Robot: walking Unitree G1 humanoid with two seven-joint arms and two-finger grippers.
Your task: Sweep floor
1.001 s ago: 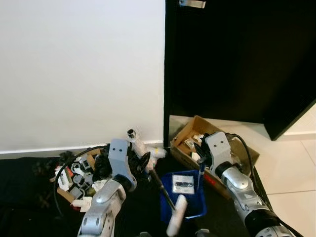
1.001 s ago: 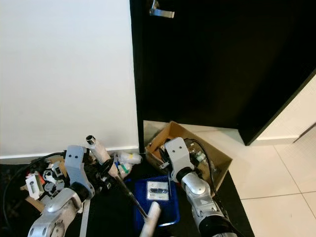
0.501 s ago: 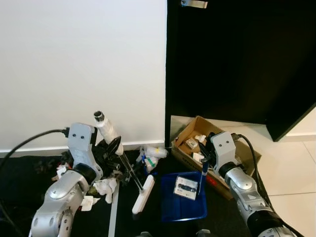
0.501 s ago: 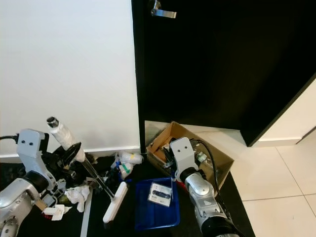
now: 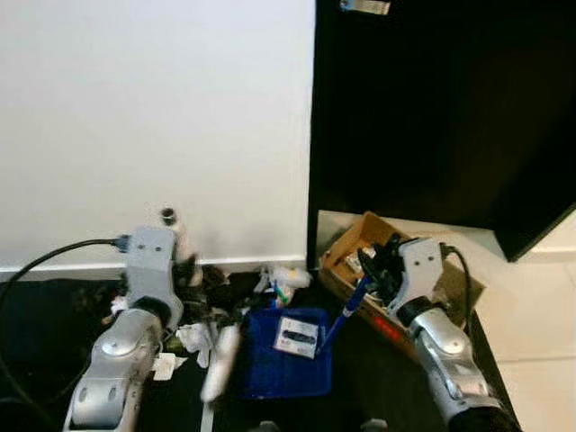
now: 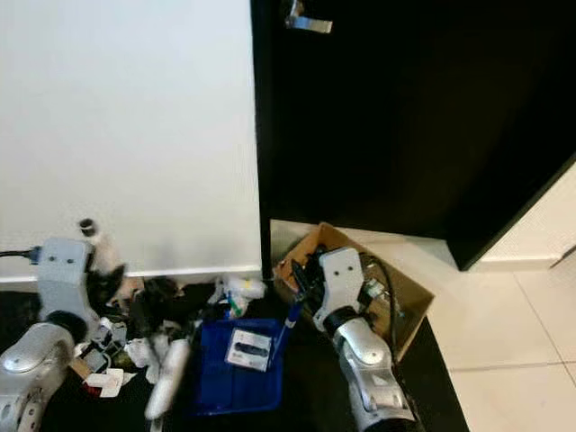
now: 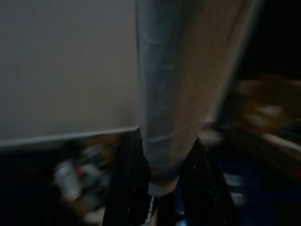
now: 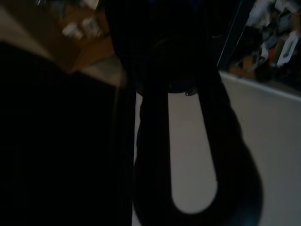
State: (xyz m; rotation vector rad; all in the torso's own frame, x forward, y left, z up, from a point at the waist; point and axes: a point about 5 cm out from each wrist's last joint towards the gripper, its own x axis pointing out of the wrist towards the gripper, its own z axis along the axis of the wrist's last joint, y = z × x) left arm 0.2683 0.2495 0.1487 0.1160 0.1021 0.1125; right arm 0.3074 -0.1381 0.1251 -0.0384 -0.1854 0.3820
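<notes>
My left gripper [image 5: 191, 273] is shut on the white-wrapped handle [image 7: 167, 94] of a brush. The handle's top [image 5: 168, 216] rises by the wall, and the blurred white brush head [image 5: 220, 362] lies on the dark floor just left of the blue dustpan [image 5: 274, 371]. A small white-and-black packet [image 5: 297, 334] lies in the pan. On the pan's right, my right gripper [image 5: 372, 273] is shut on its blue handle [image 5: 340, 317]. Scraps of paper and small litter [image 5: 184, 335] lie on the floor around the brush.
An open cardboard box [image 5: 455, 275] with odd items stands at the right, behind my right arm. The white wall [image 5: 153, 126] and a black door [image 5: 432, 108] close the far side. A black cable [image 5: 54, 256] runs to my left arm. Pale tiles [image 5: 540, 306] lie to the right.
The dustpan has slid left toward the litter, its handle now tilted. The brush has swung more upright, with its head beside the pan. The view has shifted slightly.
</notes>
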